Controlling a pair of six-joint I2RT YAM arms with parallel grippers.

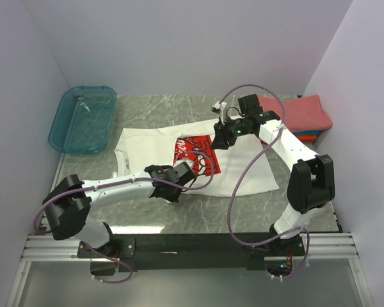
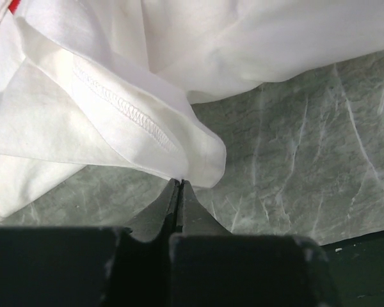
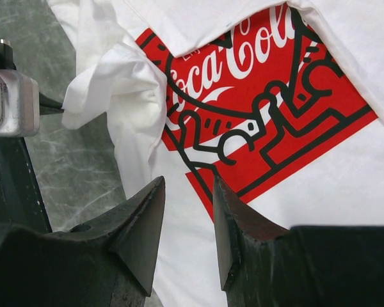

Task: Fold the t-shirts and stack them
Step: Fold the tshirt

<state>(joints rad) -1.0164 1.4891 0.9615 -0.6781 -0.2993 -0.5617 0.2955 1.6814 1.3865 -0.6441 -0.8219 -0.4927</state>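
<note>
The table (image 1: 179, 217) carries the white tee (image 1: 147, 144) spread at its centre, print (image 1: 201, 157) up. The bin (image 1: 83, 118) sits at ten o'clock and the folded stack (image 1: 297, 112) at two. The left gripper (image 2: 180, 184) is pinched tight on a bunched hem at the tee's six o'clock edge. The right gripper (image 3: 189, 211) hangs over the print, jaws apart, gripping nothing. That thin pinch could slip mid-fold, or dragged cloth could wrinkle. There is free table at six; the stack crowds the right side.
</note>
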